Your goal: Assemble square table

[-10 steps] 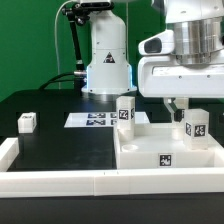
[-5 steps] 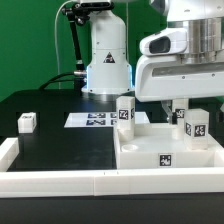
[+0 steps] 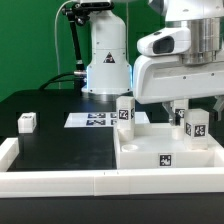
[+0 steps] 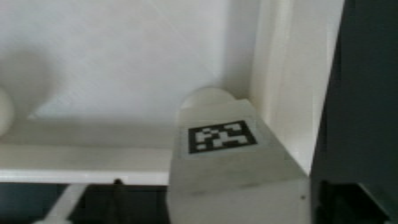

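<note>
While my gripper (image 3: pixel 181 107) holds its height at the far right leg (image 3: pixel 195 124), its jaws have narrowed around that leg, so I judge grasping begins. Top (image 3: pixel 150 152) sits at exterior view's right; 1 leg (image 3: pixel 27 122) lies far left.

1. A green wall (image 3: pixel 30 40) fills the upper left of the frame.
2. A black table (image 3: pixel 60 135) spans the middle.
3. Lighting is bright and even.
</note>
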`<action>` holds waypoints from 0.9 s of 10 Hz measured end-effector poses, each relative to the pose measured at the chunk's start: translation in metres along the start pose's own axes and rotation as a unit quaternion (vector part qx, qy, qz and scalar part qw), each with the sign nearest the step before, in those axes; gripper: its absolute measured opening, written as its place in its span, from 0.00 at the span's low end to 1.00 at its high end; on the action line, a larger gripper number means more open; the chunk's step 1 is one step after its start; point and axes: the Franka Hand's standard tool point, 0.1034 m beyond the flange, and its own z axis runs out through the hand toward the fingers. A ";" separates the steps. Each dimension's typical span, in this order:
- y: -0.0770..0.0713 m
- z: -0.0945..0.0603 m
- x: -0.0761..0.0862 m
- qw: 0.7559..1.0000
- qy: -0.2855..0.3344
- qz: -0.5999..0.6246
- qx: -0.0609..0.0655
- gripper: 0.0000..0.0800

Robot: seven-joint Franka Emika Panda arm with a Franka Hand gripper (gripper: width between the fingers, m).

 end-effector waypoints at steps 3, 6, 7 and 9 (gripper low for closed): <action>0.000 0.000 0.000 1.000 0.000 0.015 0.000 0.36; 0.002 -0.001 0.002 0.995 0.003 0.103 0.005 0.36; 0.004 -0.001 0.002 0.989 0.004 0.150 0.004 0.36; 0.013 -0.001 0.001 0.971 0.001 0.241 -0.001 0.36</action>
